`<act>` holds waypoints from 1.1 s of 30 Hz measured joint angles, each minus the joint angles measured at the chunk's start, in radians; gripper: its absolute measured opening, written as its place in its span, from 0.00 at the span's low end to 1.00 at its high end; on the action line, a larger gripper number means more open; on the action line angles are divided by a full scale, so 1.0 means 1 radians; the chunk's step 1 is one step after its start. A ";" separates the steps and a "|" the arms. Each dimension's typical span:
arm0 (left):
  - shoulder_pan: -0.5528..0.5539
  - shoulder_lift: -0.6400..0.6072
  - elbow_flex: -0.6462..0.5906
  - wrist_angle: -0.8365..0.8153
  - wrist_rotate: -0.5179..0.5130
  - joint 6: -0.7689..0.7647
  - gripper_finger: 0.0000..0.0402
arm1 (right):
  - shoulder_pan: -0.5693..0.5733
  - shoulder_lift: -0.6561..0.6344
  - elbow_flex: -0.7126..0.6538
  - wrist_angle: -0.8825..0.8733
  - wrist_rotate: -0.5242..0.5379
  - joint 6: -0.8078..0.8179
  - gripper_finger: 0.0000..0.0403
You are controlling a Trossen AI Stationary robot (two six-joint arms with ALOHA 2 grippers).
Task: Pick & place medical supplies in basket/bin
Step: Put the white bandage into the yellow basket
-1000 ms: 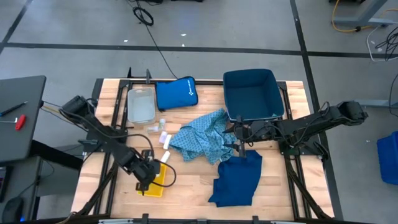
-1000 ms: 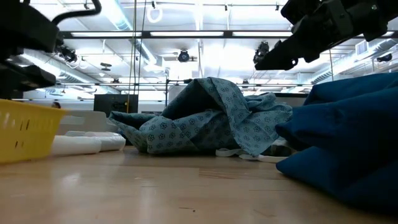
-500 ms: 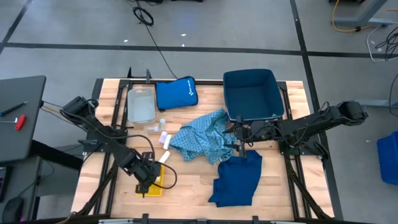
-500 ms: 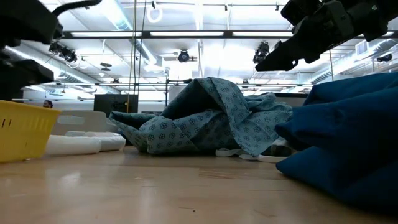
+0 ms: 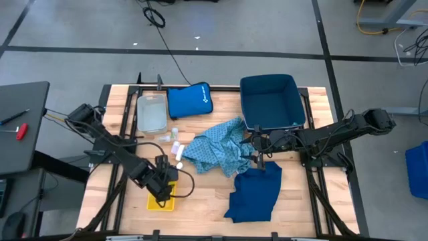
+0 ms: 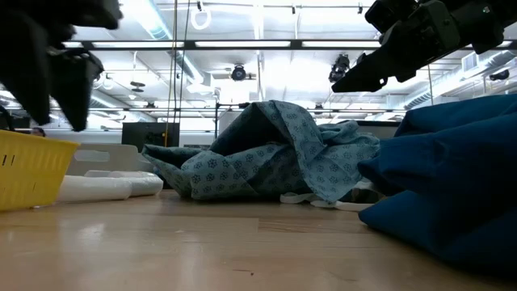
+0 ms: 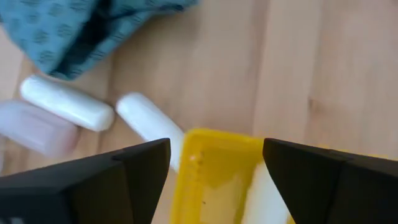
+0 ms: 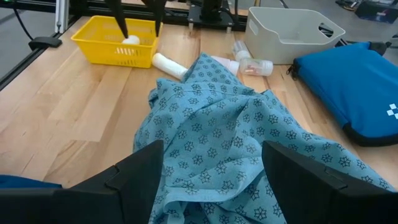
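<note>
The left gripper (image 5: pixel 162 188), fingers spread wide and holding nothing, hovers over the yellow basket (image 5: pixel 168 199); the right gripper (image 5: pixel 258 161), also wide, waits at 3 o'clock.

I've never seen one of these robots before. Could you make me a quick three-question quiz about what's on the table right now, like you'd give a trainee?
1. True or false: the yellow basket already holds a white roll.
2. Which gripper is over the yellow basket? A) left gripper B) right gripper C) both
3. Fill in: the light-blue patterned garment lies between the white rolls and the ____ garment.

Key
1. True: a roll shows inside it in the right wrist view.
2. A: its fingers stand open above the basket; the right gripper hangs open by the navy garment.
3. navy
</note>
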 joint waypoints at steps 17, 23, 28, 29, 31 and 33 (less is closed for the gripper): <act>0.247 0.066 0.025 -0.050 0.090 -0.220 0.63 | 0.000 0.000 0.000 -0.030 0.001 -0.022 0.70; 0.266 0.116 0.025 -0.031 0.134 -0.233 0.63 | 0.000 0.000 0.000 -0.049 0.001 -0.029 0.70; 0.262 0.135 0.025 -0.001 0.162 -0.272 0.63 | 0.000 0.000 0.000 -0.051 0.001 -0.042 0.70; 0.262 0.139 0.025 -0.007 0.171 -0.278 0.63 | 0.000 0.000 0.000 -0.051 0.001 -0.044 0.70; 0.262 0.152 0.025 -0.007 0.186 -0.284 0.63 | 0.000 0.000 -0.001 -0.051 0.001 -0.045 0.70; 0.261 0.166 0.025 -0.015 0.198 -0.285 0.63 | 0.000 0.000 0.000 -0.051 0.001 -0.047 0.70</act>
